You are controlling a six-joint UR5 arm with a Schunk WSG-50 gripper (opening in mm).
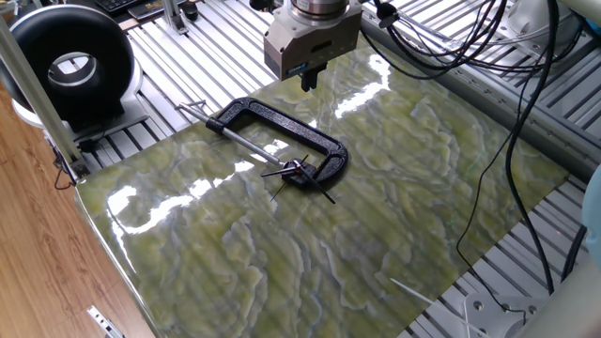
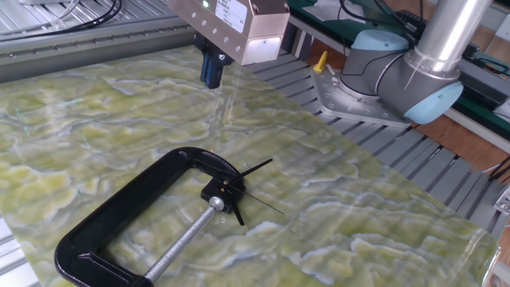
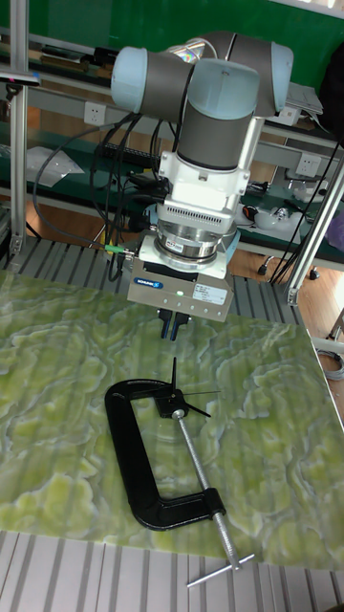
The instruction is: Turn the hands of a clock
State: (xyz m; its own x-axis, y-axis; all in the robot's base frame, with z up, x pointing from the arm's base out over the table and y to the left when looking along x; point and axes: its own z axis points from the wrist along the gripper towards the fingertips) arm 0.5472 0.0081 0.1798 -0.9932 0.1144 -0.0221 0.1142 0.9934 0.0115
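The clock (image 1: 299, 170) is a small black hub with thin black hands (image 2: 255, 168), held in the jaw of a black C-clamp (image 1: 282, 127) that lies flat on the green marbled table (image 1: 394, 207). It also shows in the other fixed view as the clock (image 2: 225, 186) in the clamp (image 2: 119, 211), and in the tall view as the clock (image 3: 178, 409) in the clamp (image 3: 119, 449). My gripper (image 1: 308, 80) hangs above the table beyond the clamp's bow, well apart from the hands. Its dark fingers (image 2: 211, 73) are close together with a narrow empty gap between them; the gripper (image 3: 172, 328) looks the same in the tall view.
A round black ring-shaped device (image 1: 70, 66) stands at the far left off the table. A thin white stick (image 1: 413, 289) lies near the front right edge. Black cables (image 1: 488, 56) hang at the right. The arm's base (image 2: 382, 72) sits beyond the table edge.
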